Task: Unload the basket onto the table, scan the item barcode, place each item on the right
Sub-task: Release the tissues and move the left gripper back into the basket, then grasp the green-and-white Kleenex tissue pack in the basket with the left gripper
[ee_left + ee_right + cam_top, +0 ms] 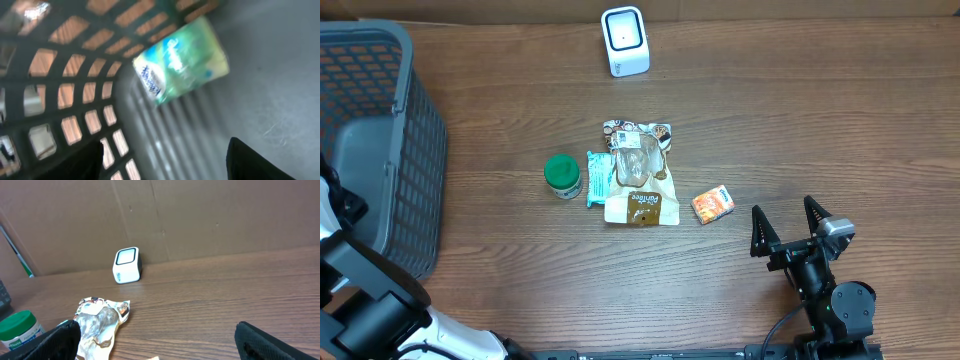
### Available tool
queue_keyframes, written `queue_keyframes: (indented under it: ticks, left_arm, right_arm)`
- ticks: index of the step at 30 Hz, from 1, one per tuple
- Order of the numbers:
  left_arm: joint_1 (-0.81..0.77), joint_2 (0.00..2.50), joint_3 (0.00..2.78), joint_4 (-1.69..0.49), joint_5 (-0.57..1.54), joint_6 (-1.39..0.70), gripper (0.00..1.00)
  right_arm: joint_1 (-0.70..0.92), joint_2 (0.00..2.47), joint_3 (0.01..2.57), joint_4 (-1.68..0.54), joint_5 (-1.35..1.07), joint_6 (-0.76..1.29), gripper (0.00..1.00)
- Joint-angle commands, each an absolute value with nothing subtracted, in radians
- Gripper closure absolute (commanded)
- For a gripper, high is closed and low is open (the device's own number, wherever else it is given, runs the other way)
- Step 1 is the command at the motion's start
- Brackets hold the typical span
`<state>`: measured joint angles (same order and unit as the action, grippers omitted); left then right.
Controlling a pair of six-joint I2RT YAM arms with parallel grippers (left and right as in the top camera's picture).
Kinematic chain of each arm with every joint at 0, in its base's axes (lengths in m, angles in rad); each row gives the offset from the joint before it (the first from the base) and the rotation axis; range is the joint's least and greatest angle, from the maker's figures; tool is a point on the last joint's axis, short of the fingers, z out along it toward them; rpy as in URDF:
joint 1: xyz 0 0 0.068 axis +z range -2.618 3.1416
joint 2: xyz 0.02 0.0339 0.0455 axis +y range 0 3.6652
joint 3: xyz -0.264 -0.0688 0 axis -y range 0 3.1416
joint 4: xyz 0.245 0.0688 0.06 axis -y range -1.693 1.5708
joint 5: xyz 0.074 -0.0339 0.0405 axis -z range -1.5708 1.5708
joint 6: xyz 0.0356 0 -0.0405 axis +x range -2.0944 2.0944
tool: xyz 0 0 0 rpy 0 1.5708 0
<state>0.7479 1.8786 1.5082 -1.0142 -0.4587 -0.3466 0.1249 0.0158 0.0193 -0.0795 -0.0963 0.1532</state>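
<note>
- When viewed from overhead, the desk [820,120] carries a gray mesh basket [415,150] at its left edge and a white scanner [625,40] at the far middle.
- Grouped at mid-desk are a green-lidded jar [562,175], a teal wrapper [599,178] and a clear-and-brown pouch [642,185]. An orange box [713,204] lies just to their right.
- The right gripper [783,210] sits at the near right, fingers spread wide and empty, apart from the orange box.
- In the left wrist view, the green packet [182,60] is inside the basket, seen against the ribbed gray floor beside the mesh wall.
- The packet is tilted diagonally and blurred. It has a glossy green-yellow wrap and a white end panel with blue print, which is too smeared to read.
- The left gripper [165,150] shows two dark fingertips at the bottom edge, standing apart with nothing between them. The packet lies beyond them, untouched.
- In the right wrist view, the spread fingers frame the scanner, which stands upright before a brown cardboard wall. The pouch and jar sit at the lower left.
</note>
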Motion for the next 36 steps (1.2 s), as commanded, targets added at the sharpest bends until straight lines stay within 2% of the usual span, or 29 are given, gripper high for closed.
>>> queue_keyframes:
  ticks: [1,4,22,31,33,34,36]
  left_arm:
    - [0.748,1.911,1.486,-0.982,-0.483,-0.242,0.4]
    - [0.748,1.925,1.471,-0.937,-0.495,-0.212,0.44]
    - [0.748,2.041,1.437,-0.781,-0.612,-0.187,0.43]
    - [0.748,2.102,1.435,-0.763,-0.609,-0.206,0.48]
    - [0.747,2.12,1.435,-0.762,-0.607,-0.207,0.59]
    - [0.746,2.128,1.435,-0.762,-0.599,-0.211,0.72]
    - [0.746,2.132,1.435,-0.765,-0.593,-0.225,0.92]
  right_arm:
    - [0.122,0.012,0.008,-0.075,-0.088,0.148,0.0]
    - [0.122,0.012,0.008,-0.075,-0.088,0.148,0.0]
    - [0.122,0.012,0.008,-0.075,-0.088,0.148,0.0]
    - [0.122,0.012,0.008,-0.075,-0.088,0.148,0.0]
    - [0.122,0.012,0.008,-0.075,-0.088,0.148,0.0]
    - [0.122,0.012,0.008,-0.075,-0.088,0.148,0.0]
    - [0.122,0.012,0.008,-0.075,-0.088,0.148,0.0]
